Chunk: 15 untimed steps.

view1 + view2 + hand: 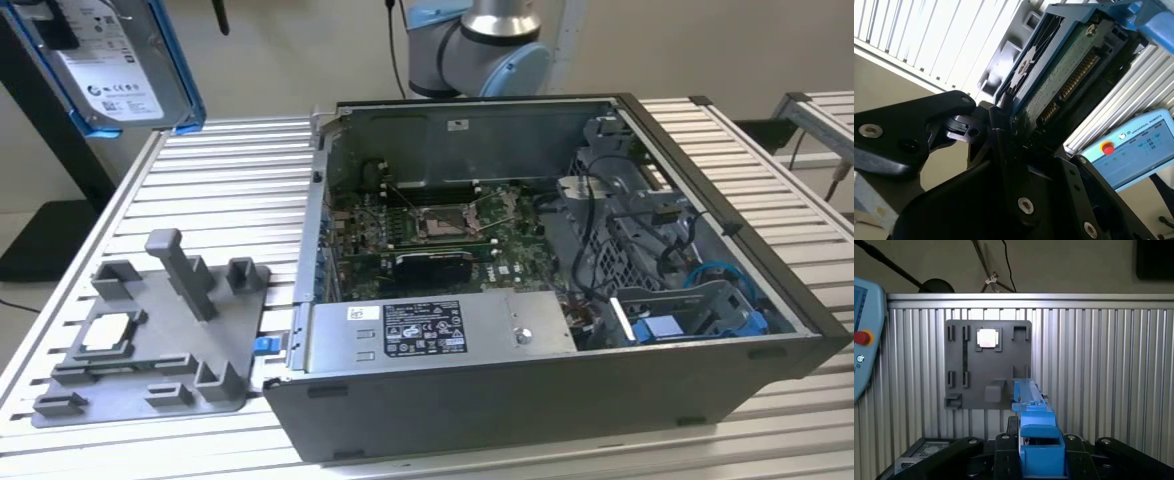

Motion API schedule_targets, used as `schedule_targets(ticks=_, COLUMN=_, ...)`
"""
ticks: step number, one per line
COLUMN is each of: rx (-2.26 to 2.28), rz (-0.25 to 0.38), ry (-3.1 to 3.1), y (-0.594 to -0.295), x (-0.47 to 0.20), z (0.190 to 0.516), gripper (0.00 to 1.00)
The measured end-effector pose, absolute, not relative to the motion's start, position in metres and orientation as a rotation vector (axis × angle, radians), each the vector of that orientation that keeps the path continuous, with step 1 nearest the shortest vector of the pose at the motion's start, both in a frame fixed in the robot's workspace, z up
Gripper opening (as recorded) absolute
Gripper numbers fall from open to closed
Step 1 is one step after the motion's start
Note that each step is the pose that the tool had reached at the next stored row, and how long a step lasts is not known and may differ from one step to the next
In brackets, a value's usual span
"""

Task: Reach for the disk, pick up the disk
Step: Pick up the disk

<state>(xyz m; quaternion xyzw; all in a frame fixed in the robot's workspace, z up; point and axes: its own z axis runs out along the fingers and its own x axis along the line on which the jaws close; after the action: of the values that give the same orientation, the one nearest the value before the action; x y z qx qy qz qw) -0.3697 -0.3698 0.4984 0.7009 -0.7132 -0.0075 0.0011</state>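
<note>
Gripper (pixel 1038 456) is clamping (firmly, as far as I can judge) on the disk (pixel 1034 422). In the first wrist view its black jaws are pressing on both flat sides of the blue frame, and no gap is showing. So the disk is not lying away from the hand at all: it is sitting between the jaws, standing on edge. It is reaching straight out from them, its long axis in line with the direction in which the gripper itself is pointing.

In the second wrist view one fingertip (pixel 1000 114) is touching the edge of the disk beside the green circuit board, which is facing that camera.

Farther out, the grey fixture plate (pixel 979 370) is lying on the ribbed table (pixel 1104 365). The free end of the disk is pointing down toward that plate, well apart from it. In the exterior view the disk is hanging high above the plate, label side showing, its long axis nearly upright and a little tilted. Just beside the plate, the open computer case (pixel 534 400) is standing.
</note>
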Motion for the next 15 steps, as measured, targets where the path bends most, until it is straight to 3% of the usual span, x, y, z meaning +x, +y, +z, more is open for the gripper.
schedule_targets(ticks=15, rx=2.202, rz=-0.026, ry=-2.241, y=-0.370, x=-0.341, z=0.498, gripper=0.00)
